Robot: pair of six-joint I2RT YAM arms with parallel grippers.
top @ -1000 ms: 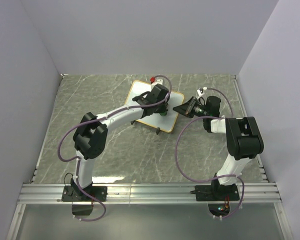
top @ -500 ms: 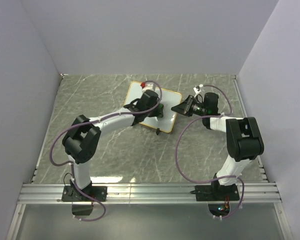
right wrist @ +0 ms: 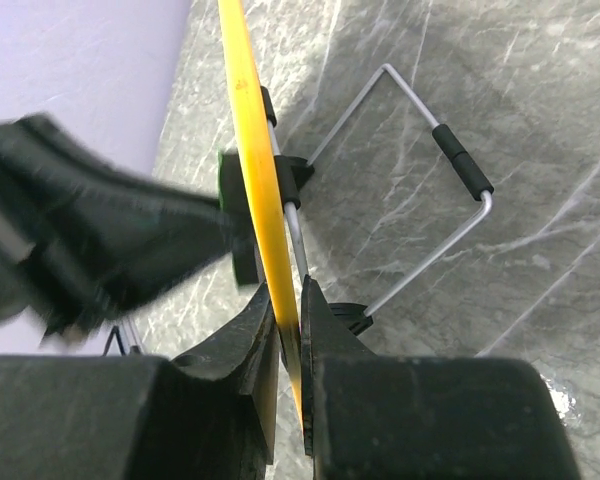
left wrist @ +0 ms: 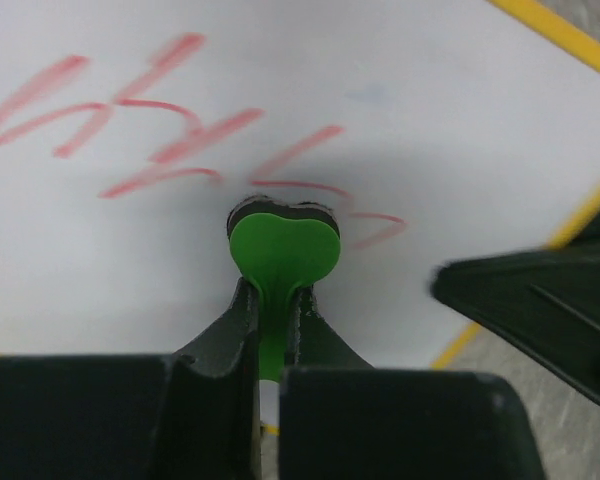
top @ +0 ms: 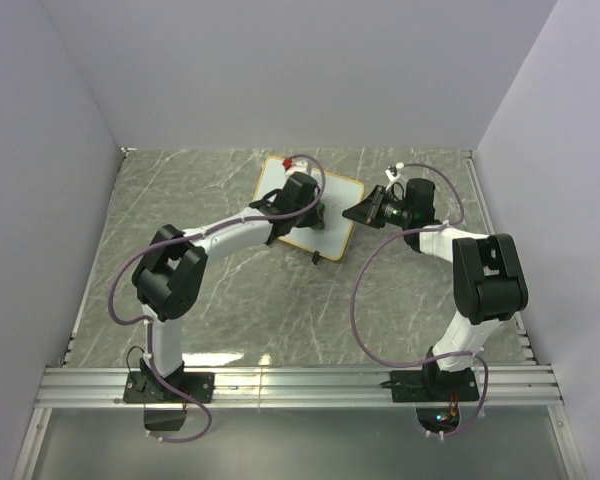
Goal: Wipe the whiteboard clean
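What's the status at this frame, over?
Left end effector shut on green eraser, pressed to whiteboard. Right end effector clamped on its yellow frame. Red scribbles not yet wiped. Nothing seen blocking the stroke.

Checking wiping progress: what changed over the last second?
The left end effector slid the eraser leftward across the whiteboard. The right end effector stayed clamped on its frame, and the left kept hold of the eraser.

The whiteboard (top: 277,180) stands far-centre on the table (top: 191,207), an eraser (left wrist: 282,245) against it. The right gripper (top: 358,212) clamps its right edge.
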